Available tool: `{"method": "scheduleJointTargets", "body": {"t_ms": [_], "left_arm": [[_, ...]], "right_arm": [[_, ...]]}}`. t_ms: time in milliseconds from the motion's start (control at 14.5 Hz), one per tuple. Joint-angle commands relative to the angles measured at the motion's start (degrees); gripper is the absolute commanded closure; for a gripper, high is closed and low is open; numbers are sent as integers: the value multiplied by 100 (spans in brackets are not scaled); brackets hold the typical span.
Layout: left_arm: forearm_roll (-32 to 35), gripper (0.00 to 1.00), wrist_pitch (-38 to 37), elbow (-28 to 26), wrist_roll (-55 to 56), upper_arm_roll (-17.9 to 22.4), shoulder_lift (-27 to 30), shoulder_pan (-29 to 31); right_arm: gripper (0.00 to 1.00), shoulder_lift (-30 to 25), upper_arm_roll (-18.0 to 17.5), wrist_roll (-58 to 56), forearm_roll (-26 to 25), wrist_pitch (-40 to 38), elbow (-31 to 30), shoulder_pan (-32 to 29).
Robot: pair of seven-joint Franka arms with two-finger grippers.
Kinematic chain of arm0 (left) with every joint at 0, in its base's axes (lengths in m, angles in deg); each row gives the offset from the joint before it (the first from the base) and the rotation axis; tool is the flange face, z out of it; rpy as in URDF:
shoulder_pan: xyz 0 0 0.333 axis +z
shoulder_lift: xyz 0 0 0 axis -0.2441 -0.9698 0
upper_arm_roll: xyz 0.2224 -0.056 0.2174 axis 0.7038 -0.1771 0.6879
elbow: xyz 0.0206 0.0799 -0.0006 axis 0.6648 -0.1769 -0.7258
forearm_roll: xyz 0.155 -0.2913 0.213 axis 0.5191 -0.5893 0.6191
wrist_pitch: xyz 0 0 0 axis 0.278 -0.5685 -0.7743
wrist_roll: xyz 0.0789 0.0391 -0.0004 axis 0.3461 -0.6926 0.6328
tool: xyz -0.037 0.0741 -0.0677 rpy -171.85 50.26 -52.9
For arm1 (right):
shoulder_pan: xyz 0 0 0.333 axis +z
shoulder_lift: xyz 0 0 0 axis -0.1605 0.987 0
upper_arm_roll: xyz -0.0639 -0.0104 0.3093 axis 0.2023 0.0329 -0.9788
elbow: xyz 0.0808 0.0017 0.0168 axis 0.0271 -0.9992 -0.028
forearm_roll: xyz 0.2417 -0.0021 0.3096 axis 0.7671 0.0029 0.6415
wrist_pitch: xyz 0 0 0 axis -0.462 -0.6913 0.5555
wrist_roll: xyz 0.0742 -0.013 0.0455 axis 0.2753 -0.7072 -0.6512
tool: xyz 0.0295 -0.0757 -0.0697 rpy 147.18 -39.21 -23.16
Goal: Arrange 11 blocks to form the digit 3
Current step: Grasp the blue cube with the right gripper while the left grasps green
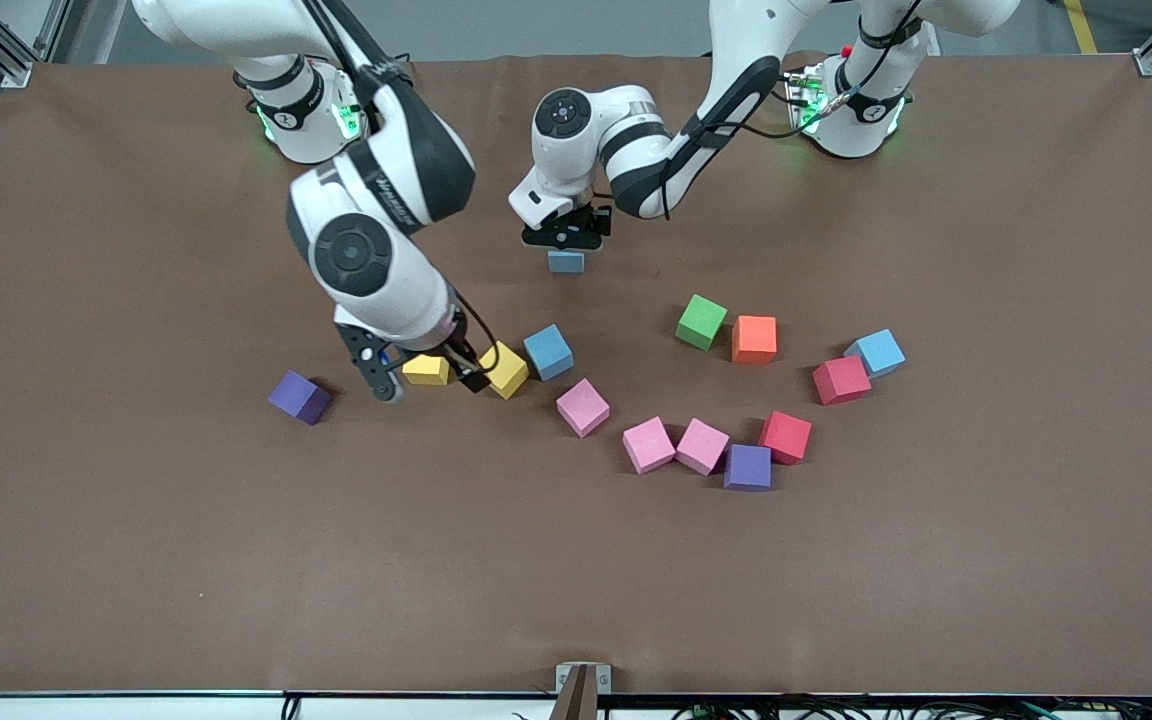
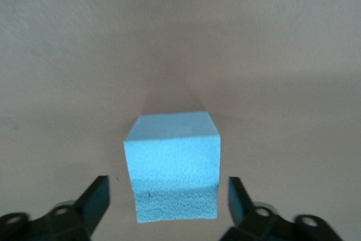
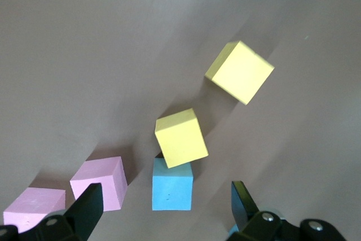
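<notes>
The blocks are small matte foam cubes with a fine pebbled skin and crisp square edges, scattered on a brown, slightly wrinkled worktop (image 1: 136,560).

The left gripper (image 1: 567,238) hangs low over a light blue block (image 1: 566,262) that sits on the worktop farther from the front camera than all the others. In the left wrist view its fingers (image 2: 93,198) stand spread on either side of that block (image 2: 172,165), with a gap at each face, so nothing is pinched.

The right gripper (image 1: 431,378) is high above the cubes toward the right arm's end, fingers spread wide, and partly hides one yellow block (image 1: 426,369). A second yellow block (image 1: 506,369) lies just beside it, touching a light blue block (image 1: 548,352) at a corner.

A purple block (image 1: 299,397) sits alone, nearest the right arm's end. Green (image 1: 701,322) and orange (image 1: 754,339) blocks stand close together. Three pink blocks (image 1: 648,445) curve toward a purple one (image 1: 747,467), which touches a red cube (image 1: 786,437). Another red cube (image 1: 841,380) touches a light blue block (image 1: 876,352).

No digit 3 is formed. Wide bare worktop lies nearer the front camera.
</notes>
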Motion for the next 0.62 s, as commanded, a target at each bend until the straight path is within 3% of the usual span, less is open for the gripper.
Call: {"method": "scheduleJointTargets", "body": {"t_ms": [0, 206, 550], "left_arm": [[-79, 0, -303, 47, -39, 22, 305, 193], [-88, 0, -391, -128, -871, 31, 648, 500], [-27, 0, -391, -602, -2138, 31, 1087, 1335]], "right_arm": [[0, 143, 41, 146, -19, 135, -6, 168], [0, 284, 41, 233, -10, 451, -120, 308], [0, 302, 41, 567, 8, 1664, -945, 677]]}}
